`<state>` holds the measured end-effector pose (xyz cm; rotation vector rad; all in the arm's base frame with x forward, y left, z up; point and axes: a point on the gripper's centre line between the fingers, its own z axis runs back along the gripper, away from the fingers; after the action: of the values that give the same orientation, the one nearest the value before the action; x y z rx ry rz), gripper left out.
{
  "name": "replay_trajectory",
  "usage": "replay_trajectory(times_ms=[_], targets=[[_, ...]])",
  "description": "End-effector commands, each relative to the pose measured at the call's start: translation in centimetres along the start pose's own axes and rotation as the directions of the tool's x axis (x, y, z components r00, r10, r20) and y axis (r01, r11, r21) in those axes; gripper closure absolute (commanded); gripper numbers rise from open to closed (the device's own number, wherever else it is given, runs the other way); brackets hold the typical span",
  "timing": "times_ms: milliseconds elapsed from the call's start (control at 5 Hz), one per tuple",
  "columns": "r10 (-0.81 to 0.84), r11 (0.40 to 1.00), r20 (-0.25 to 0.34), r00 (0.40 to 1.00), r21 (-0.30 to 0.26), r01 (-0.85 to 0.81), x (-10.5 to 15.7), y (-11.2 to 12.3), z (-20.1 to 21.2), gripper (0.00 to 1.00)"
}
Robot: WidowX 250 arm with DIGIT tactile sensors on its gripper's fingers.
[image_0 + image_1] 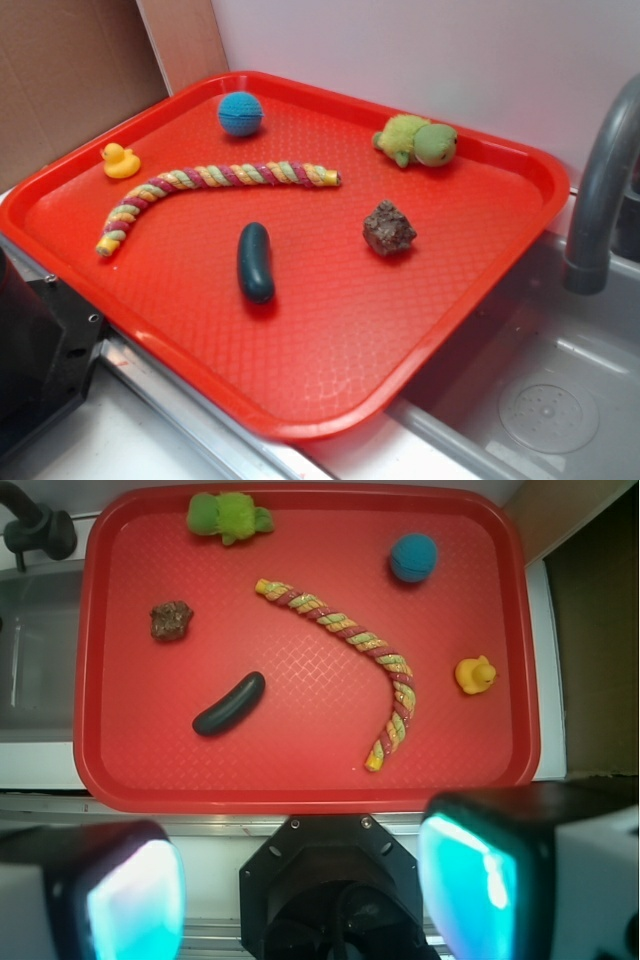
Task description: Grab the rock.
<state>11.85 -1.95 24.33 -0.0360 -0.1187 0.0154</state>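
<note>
The pincer [300,895] hangs high over the near edge of the red tray [300,780], its two fingers [135,895] spread wide with nothing between them. The rock [389,228] lies alone on the tray, well apart from the pincer, between the green plush toy [416,140] and the dark green pickle [255,262]. A braided rope [200,190], blue ball [240,113] and yellow duck [121,160] lie further over.
</note>
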Motion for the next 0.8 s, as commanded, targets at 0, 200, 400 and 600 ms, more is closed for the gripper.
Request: replay_trajectory(times_ms=[0, 200, 400, 600], targets=[[0.000, 1.000, 0.000, 1.000, 0.000, 0.000, 0.0, 0.0, 0.0, 0.00], [0.013, 1.000, 0.032, 0.999, -0.017, -0.012, 4.9, -0.8, -0.6, 0.00], [0.099, 0.995, 0.001, 0.995, -0.002, -0.099, 9.9, 0.0, -1.7, 0.00], [0.071, 0.997, -0.006, 0.997, -0.020, -0.071, 14.7, 0.1, -4.2, 0.00]])
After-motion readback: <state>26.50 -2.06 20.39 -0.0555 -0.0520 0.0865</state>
